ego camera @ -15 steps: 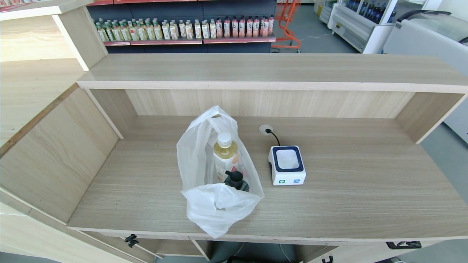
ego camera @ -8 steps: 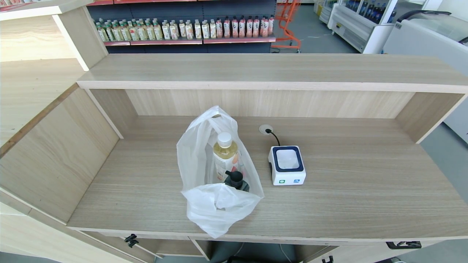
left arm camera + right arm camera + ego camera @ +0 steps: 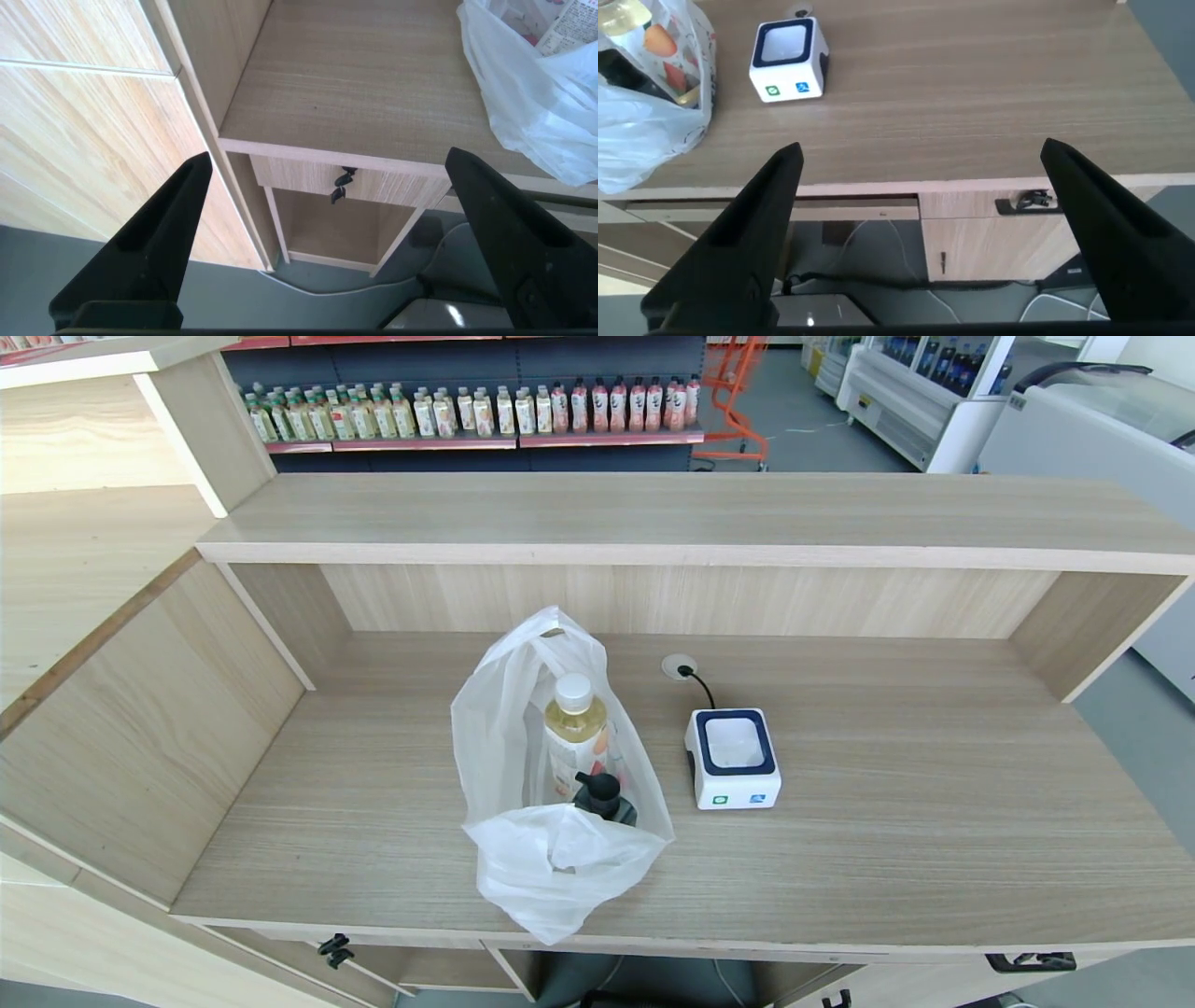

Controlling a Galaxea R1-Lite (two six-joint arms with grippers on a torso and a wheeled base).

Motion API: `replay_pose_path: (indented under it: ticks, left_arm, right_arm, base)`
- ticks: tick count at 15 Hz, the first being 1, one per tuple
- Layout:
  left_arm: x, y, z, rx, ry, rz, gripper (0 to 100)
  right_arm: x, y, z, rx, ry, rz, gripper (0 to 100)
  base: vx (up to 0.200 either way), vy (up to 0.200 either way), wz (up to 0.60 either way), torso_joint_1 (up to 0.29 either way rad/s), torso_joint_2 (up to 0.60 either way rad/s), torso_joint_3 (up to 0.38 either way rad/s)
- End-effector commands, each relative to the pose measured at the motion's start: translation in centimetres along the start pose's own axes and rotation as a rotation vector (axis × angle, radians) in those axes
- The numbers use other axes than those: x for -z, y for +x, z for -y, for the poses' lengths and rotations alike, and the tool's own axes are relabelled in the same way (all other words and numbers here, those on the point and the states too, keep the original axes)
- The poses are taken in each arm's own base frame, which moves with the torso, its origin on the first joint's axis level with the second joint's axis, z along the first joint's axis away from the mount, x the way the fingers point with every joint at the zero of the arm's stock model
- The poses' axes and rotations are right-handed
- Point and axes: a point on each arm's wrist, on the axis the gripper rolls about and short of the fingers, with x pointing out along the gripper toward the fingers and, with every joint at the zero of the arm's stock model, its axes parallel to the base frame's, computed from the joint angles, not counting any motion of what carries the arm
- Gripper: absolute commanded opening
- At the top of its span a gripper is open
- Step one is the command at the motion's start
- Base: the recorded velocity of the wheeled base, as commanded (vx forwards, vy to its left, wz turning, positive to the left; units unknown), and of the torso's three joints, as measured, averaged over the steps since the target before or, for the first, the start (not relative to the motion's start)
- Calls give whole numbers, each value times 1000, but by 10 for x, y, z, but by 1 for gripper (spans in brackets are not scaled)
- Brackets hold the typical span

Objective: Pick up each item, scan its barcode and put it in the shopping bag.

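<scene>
A white plastic shopping bag [image 3: 551, 859] stands on the wooden counter [image 3: 887, 821], left of centre. Inside it stand a bottle of pale yellow drink with a white cap [image 3: 574, 723] and a dark bottle with a black cap [image 3: 602, 795]. Right of the bag sits the white barcode scanner [image 3: 733, 758] with a dark-framed window on top. My left gripper [image 3: 332, 247] hangs open above and in front of the counter's left end, with the shopping bag [image 3: 537, 84] off to one side. My right gripper [image 3: 924, 238] hangs open above and in front of the counter's front edge, the barcode scanner [image 3: 787, 62] and shopping bag [image 3: 649, 112] beyond it.
A raised ledge [image 3: 691, 518] and side walls [image 3: 159, 728] box in the counter on three sides. The scanner's cable [image 3: 700, 686] runs to a hole in the counter. Drawer locks [image 3: 333, 949] sit under the front edge. Shelves of bottles [image 3: 467, 411] stand far behind.
</scene>
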Motion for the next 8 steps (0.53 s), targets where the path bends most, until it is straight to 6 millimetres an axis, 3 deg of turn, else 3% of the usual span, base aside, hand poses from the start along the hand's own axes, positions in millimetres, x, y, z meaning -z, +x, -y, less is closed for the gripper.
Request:
replay_pose_path:
  ticks: [1, 8]
  left_arm:
    - [0, 0, 0, 0, 0, 0, 100]
    - [0, 0, 0, 0, 0, 0, 100]
  right_arm:
    - [0, 0, 0, 0, -2, -3, 100]
    - [-1, 0, 0, 0, 4, -2, 100]
  base:
    - [0, 0, 0, 0, 0, 0]
    - [0, 0, 0, 0, 0, 0]
